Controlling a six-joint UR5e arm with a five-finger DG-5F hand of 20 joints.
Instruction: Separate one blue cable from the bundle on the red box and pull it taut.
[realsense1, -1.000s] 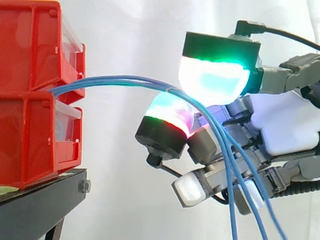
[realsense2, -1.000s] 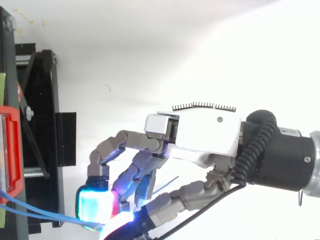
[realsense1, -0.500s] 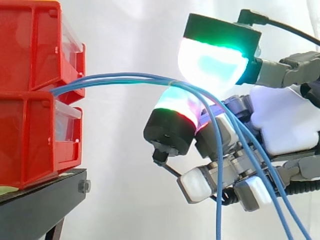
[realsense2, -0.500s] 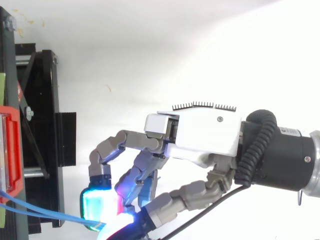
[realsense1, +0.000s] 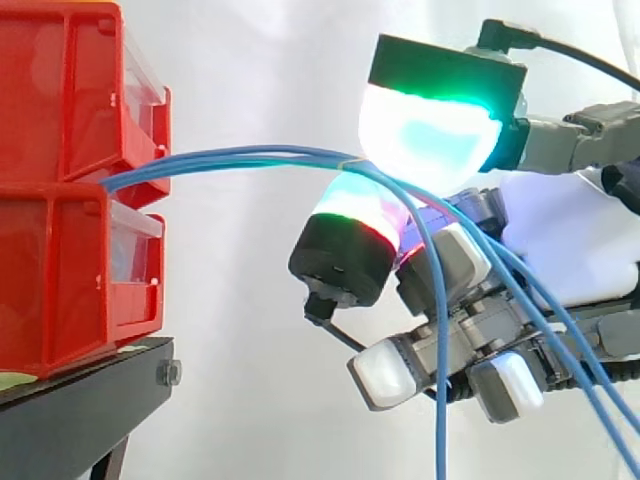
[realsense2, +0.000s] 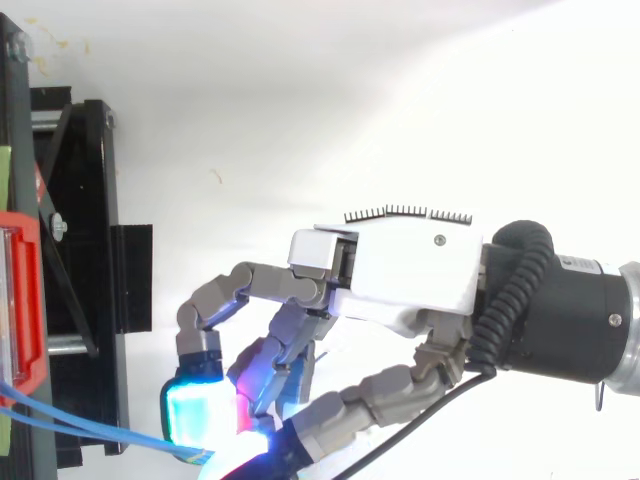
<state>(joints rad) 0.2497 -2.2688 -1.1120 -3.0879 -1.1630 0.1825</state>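
Now | fingers (realsense1: 428, 140) pinch blue cables (realsense1: 232, 156) | cables arch from red bins (realsense1: 60, 260)

Thin blue cables (realsense1: 250, 156) leave red box (realsense1: 60, 270) at 9 o'clock, arch together to centre, then fan down toward 5 o'clock.

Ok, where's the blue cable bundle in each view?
Side view: the blue cable bundle arcs from the red bins rightward to the pads of the robot hand, then drops.
Top view: bottom-left, running from the left edge to the pads.
Shared landmark: the red bins.
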